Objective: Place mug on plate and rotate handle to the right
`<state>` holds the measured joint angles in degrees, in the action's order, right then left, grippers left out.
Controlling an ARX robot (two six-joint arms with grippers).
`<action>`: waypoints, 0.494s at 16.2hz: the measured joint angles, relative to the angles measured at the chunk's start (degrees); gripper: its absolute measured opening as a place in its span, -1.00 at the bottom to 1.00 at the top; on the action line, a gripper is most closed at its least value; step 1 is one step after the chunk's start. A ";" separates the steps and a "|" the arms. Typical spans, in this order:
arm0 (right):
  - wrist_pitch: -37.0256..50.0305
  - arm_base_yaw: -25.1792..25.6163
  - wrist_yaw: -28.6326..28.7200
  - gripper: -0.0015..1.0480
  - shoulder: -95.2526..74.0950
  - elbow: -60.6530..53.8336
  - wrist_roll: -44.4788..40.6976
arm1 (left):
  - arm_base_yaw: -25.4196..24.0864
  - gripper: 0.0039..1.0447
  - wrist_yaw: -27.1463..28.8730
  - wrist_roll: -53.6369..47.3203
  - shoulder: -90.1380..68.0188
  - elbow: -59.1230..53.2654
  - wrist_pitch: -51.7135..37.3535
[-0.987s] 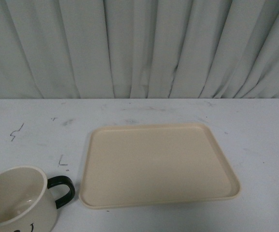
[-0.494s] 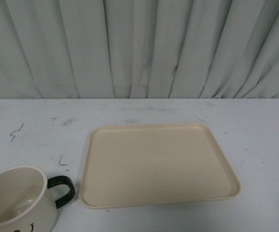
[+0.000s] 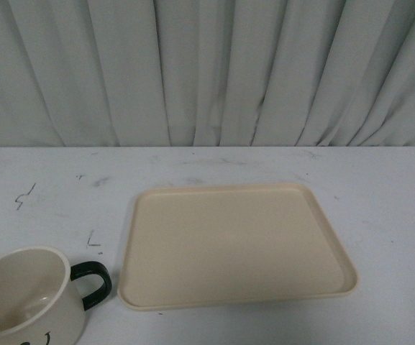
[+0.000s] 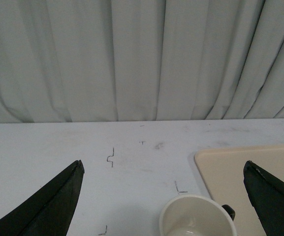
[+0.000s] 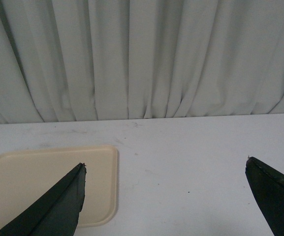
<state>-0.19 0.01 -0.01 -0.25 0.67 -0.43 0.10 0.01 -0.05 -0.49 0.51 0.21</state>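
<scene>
Front view: the mug is seen upright on the table at the 7 o'clock corner of the picture, partly cut off by the edge. It is set apart from the plate, which lies flat near the middle. Reckoned from the plate, the mug is placed at about 8 o'clock. The handle is turned to 3 o'clock, toward the plate's near left corner, just short of its rim. A pleated curtain is hung behind the table. In the left wrist view the left hand is spread wide over the table, with the mug seen between its fingers. In the right wrist view the right hand is likewise spread wide, with part of the plate seen beside one finger.
</scene>
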 joint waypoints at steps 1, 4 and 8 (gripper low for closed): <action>0.00 0.00 -0.02 0.87 0.00 0.00 0.00 | 0.00 0.88 0.00 0.00 0.00 0.00 0.00; 0.00 0.00 -0.02 0.87 0.00 0.00 -0.02 | 0.00 0.88 0.00 0.00 0.00 0.00 0.00; 0.00 0.00 0.00 0.87 0.00 0.00 -0.02 | 0.00 0.88 0.00 0.00 0.00 0.00 0.00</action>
<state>-0.19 0.01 -0.01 -0.25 0.67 -0.45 0.10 0.01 -0.05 -0.49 0.51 0.21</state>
